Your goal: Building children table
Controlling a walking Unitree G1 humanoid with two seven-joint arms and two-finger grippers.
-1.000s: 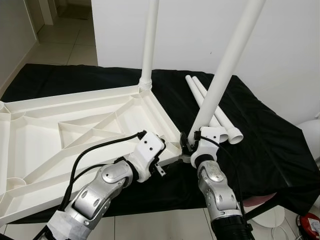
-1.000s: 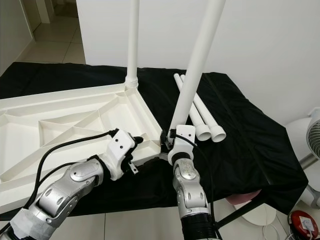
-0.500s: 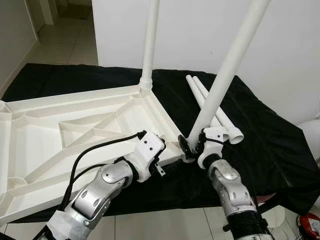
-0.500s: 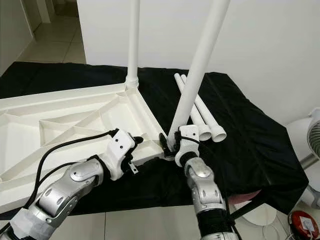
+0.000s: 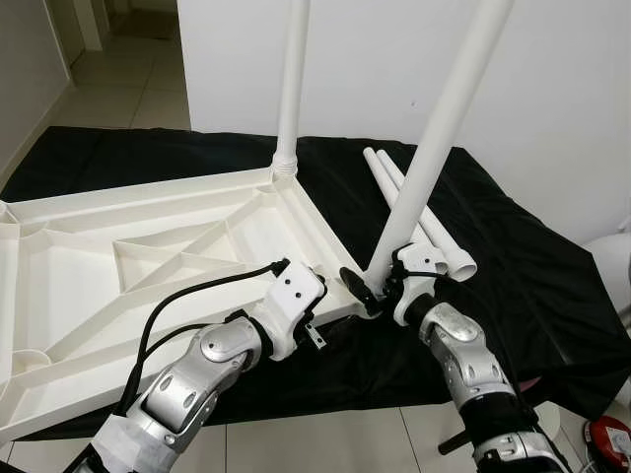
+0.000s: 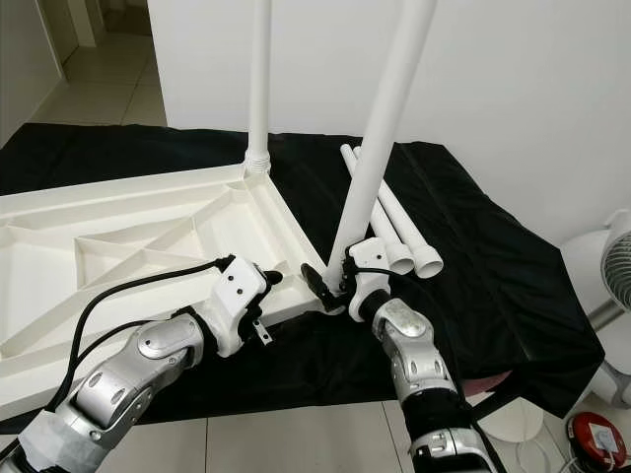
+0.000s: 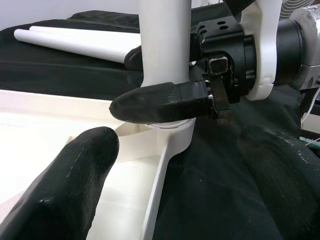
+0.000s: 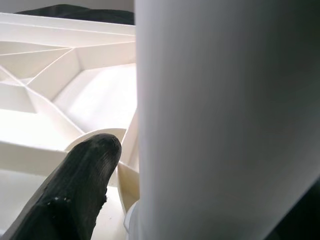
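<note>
Inverted white tabletop (image 5: 148, 246) is laid on black cloth (image 5: 532, 246). Tilted leg (image 5: 434, 148) is straddled at its base by open right end effector (image 5: 380, 286) at the near corner socket. Left end effector (image 7: 175, 170) is held spread beside it.

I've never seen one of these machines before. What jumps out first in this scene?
A big white ribbed table top lies upside down on a black cloth, with one white leg standing upright at its far corner. At the near corner the right tool stands open around the base of a second leg that leans away, while the left tool waits open beside it. Two spare legs lie on the cloth behind.
</note>
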